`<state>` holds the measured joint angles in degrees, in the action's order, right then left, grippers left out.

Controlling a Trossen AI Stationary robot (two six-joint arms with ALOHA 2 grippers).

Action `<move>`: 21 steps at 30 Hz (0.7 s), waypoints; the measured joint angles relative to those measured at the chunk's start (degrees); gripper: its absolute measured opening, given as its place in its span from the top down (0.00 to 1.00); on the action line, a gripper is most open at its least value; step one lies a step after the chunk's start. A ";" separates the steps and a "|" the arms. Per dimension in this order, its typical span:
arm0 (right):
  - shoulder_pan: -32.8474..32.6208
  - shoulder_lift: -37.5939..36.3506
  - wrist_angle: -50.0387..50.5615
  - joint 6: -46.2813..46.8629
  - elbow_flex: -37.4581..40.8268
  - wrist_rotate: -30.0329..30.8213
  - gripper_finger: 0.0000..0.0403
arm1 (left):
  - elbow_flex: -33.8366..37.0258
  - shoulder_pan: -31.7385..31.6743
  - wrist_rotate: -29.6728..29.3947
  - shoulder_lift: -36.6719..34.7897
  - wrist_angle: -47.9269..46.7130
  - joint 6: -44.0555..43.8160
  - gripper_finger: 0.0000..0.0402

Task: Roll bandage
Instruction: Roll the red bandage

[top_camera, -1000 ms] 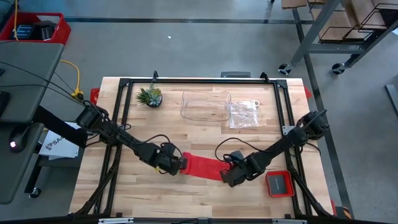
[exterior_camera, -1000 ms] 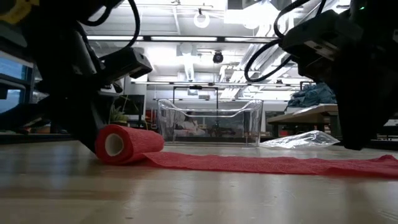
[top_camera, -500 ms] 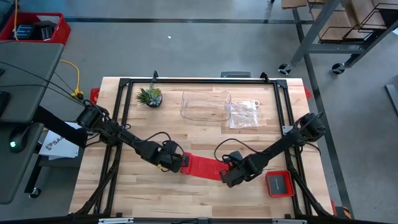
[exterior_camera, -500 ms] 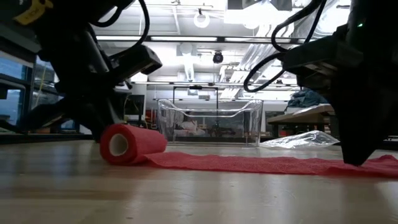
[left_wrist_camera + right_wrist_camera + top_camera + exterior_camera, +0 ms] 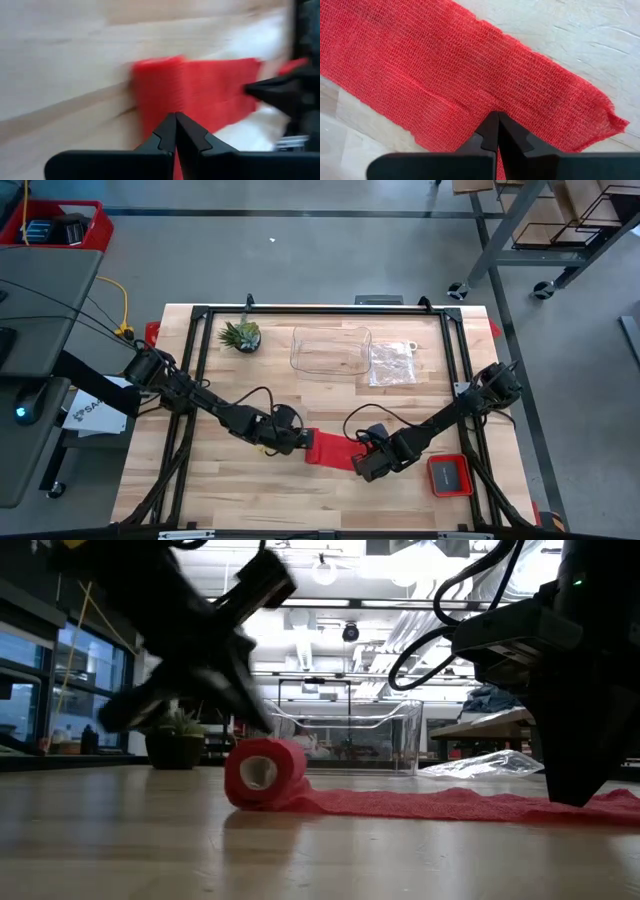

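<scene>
Near the table's front half, the bandage (image 5: 330, 450) lies as a short flat strip with its rolled end (image 5: 264, 772) at the left gripper (image 5: 290, 442), bare wood open in front of it. The left gripper's fingers are clenched together behind the roll. The right gripper (image 5: 362, 465), also clenched, presses the strip's free end (image 5: 590, 117) onto the table (image 5: 200, 490). Since a second ago the roll has travelled toward the right gripper (the flat part is now shorter). Behind stand a clear box (image 5: 331, 349), a plastic bag (image 5: 393, 364) and a small plant (image 5: 241, 335); a red tray (image 5: 450, 475) sits just beside the right arm.
</scene>
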<state>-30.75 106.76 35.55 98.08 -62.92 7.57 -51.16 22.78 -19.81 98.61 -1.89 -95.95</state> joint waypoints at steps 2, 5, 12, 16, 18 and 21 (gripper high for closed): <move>-0.01 0.00 0.00 0.00 0.00 0.02 1.00 | -0.13 -0.59 -0.55 0.00 4.08 2.84 1.00; -0.01 -0.41 0.17 -0.16 -0.02 0.51 1.00 | -0.21 -1.74 -0.40 0.34 9.31 6.71 1.00; 0.01 -4.52 2.70 -0.09 0.04 3.43 1.00 | -0.19 -3.12 -2.40 -3.63 9.01 12.77 1.00; -0.49 -5.84 2.53 0.00 0.04 3.33 1.00 | -0.21 -2.01 -3.62 -8.49 -2.29 14.22 1.00; -1.06 -5.90 1.16 0.00 0.04 3.59 1.00 | -0.21 -0.62 -3.85 -10.01 -9.47 13.94 1.00; -1.79 -5.45 -0.77 0.00 0.04 3.46 1.00 | -0.18 2.26 -3.75 -10.30 -18.50 10.62 1.00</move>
<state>-32.55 101.31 34.78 98.08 -62.87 11.03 -51.34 25.04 -23.56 88.30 -20.38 -85.34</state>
